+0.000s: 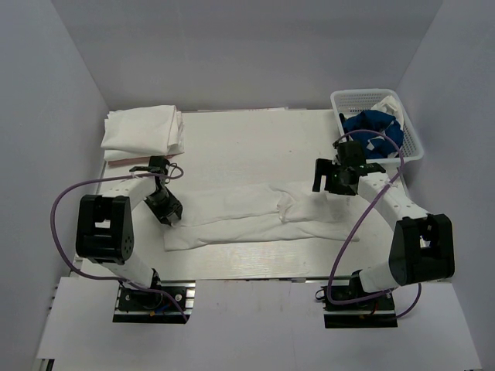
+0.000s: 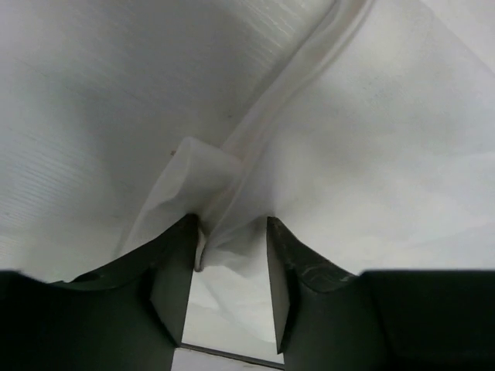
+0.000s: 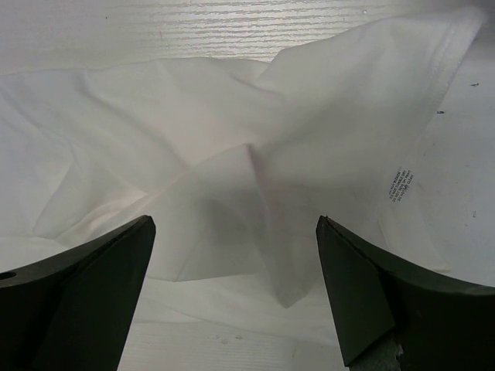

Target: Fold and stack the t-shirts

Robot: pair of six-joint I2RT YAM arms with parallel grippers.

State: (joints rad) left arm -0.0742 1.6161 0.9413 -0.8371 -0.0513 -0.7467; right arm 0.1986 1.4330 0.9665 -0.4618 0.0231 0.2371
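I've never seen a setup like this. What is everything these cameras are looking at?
White cloth t-shirt: one, white, spread partly folded across the table's middle.
Pile of folded white t-shirts: one pile, number unclear, white, far left corner.
White plastic lattice basket: one, white, far right corner.
Royal blue t-shirt: one, blue, crumpled in the basket.
Crumpled white cloth: one, white, in the basket behind the blue shirt.
Table: one, white.
Purple cables: two, one looping off each arm.
Left pincer: one, black, jaws slightly apart astride the spread shirt's left edge.
Right pincer: one, black, open over its right part.
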